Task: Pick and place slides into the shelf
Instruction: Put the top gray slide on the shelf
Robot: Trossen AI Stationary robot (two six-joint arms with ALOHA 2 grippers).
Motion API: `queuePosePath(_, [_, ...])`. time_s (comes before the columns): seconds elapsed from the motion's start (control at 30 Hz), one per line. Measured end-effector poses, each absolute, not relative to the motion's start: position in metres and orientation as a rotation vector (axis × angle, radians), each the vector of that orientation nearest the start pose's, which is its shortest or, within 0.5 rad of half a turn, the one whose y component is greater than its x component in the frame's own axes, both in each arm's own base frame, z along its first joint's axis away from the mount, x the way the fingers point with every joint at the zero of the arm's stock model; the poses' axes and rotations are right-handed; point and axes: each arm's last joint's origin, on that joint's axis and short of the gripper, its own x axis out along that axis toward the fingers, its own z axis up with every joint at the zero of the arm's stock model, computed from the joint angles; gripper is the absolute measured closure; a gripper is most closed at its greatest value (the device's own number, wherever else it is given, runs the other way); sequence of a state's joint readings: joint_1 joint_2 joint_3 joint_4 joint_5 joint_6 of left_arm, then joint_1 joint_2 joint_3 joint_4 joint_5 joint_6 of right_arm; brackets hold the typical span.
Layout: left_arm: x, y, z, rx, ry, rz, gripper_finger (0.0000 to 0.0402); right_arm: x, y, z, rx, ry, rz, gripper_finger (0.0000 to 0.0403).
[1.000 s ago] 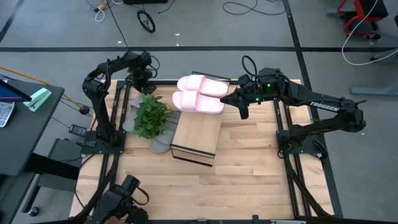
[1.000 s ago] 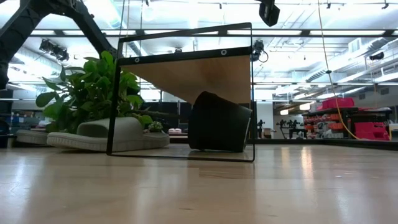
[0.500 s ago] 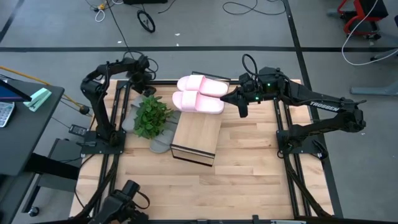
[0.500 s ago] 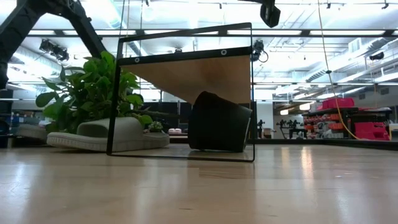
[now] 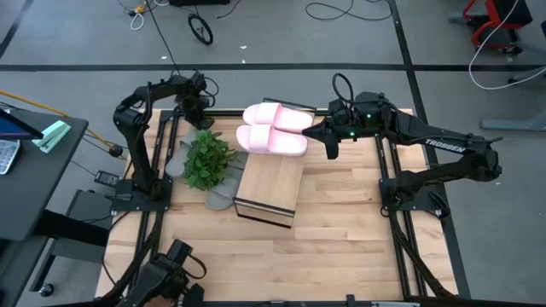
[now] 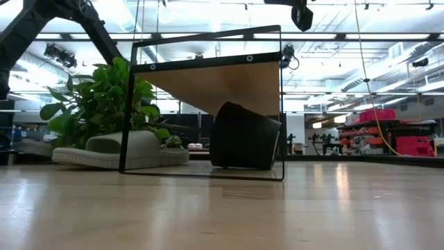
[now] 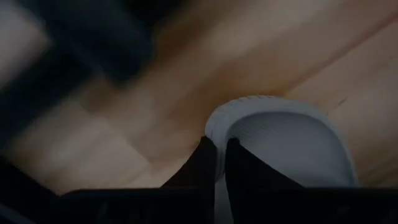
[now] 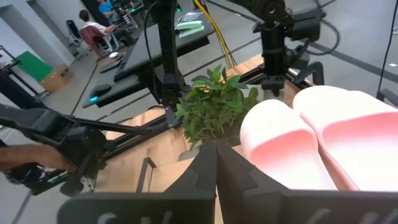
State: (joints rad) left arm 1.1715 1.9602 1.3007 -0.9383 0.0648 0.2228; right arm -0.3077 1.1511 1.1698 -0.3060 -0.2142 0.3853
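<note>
One grey slide (image 5: 177, 156) lies sole down at the table's far left. My left gripper (image 5: 195, 115) points down, shut on its far end (image 7: 292, 149). A second grey slide (image 5: 220, 198) lies between the plant and the shelf (image 5: 271, 183); the low view shows it sole down (image 6: 118, 149). Two pale pink slides (image 5: 275, 130) lie side by side at the shelf's far end. My right gripper (image 5: 331, 147) hangs shut and empty in the air just right of them (image 8: 216, 165). My left gripper pinches the raised rim (image 7: 214, 132) at the grey slide's rounded far end. One finger (image 7: 200, 163) is outside the rim and the other (image 7: 241, 171) is inside on the ribbed footbed. The fingers come from above, pointing down. The slide lies flat on the table.
A leafy green plant (image 5: 207, 158) stands between the two grey slides, close to my left gripper. A dark rounded object (image 6: 244, 135) sits under the shelf's top. The table's near half (image 5: 281, 256) is bare wood. People and desks show beyond the table's left side (image 8: 93, 28).
My left gripper lowered a little and closed on the grey slide's far end. The slides, the shelf and my right gripper stay where they were.
</note>
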Motion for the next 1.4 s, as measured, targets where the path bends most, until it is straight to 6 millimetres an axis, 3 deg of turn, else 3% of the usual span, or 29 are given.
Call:
queuePosePath(0.5, [0.149,0.348,0.228,-0.668,1.387,0.793,0.0388,0.239,-0.069,0.382,0.384,0.262,-0.136,0.0397])
queuePosePath(0.87, [0.151,0.358,0.304,-0.552,1.288,0.896,0.0388,0.239,-0.069,0.382,0.354,0.264,-0.132,0.0397])
queuePosePath(1.2, [0.152,0.343,0.378,-0.438,1.210,0.911,0.0389,0.238,-0.072,0.382,0.331,0.261,-0.146,0.0397])
queuePosePath(1.4, [0.172,0.315,0.423,-0.323,1.063,0.868,0.0389,0.230,-0.079,0.386,0.333,0.236,-0.181,0.0397])
